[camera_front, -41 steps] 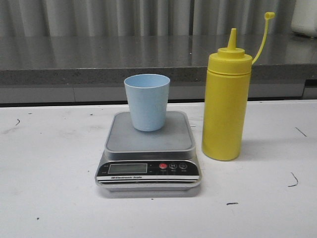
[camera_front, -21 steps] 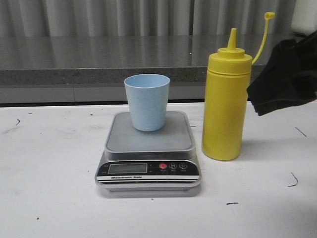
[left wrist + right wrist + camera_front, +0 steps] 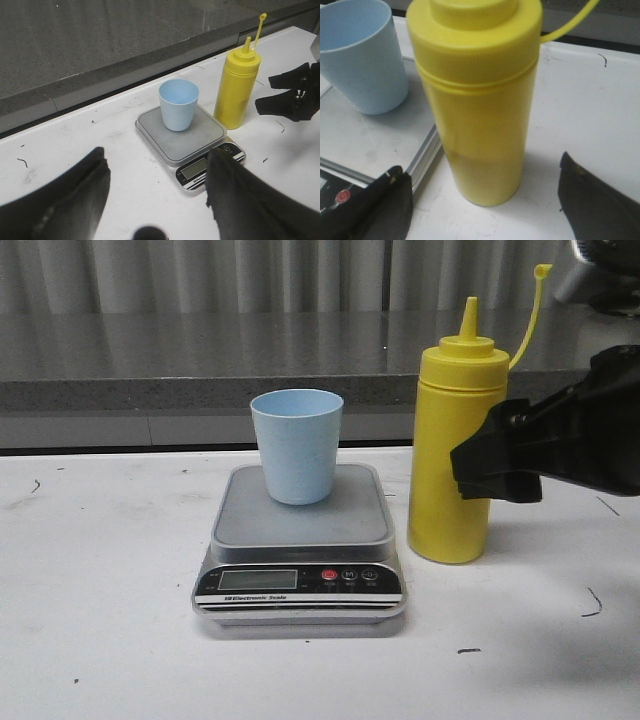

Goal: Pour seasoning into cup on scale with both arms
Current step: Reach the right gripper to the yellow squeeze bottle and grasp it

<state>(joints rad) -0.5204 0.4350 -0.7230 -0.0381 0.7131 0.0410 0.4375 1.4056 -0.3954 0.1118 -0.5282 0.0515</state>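
The yellow seasoning bottle (image 3: 452,455) stands upright on the white table, just right of the scale (image 3: 300,532); its cap hangs loose on the strap. The pale blue cup (image 3: 297,445) sits upright on the scale's platform, and what it holds does not show. My right gripper (image 3: 484,466) is open at the bottle's right side, level with the middle of its body. In the right wrist view the bottle (image 3: 480,100) fills the middle, with the right gripper (image 3: 481,166) spread wide and short of it, not touching. My left gripper (image 3: 156,152) is open and empty, well away from and high above the scale (image 3: 197,140), cup (image 3: 178,105) and bottle (image 3: 238,87).
A grey stone ledge (image 3: 200,365) runs along the back of the table (image 3: 100,640). Small dark pen marks dot the white surface. The scale's black front panel (image 3: 298,582) with its red button faces the robot.
My right gripper came in from the right edge and moved left and down to the bottle's side. Bottle, cup and scale have not moved.
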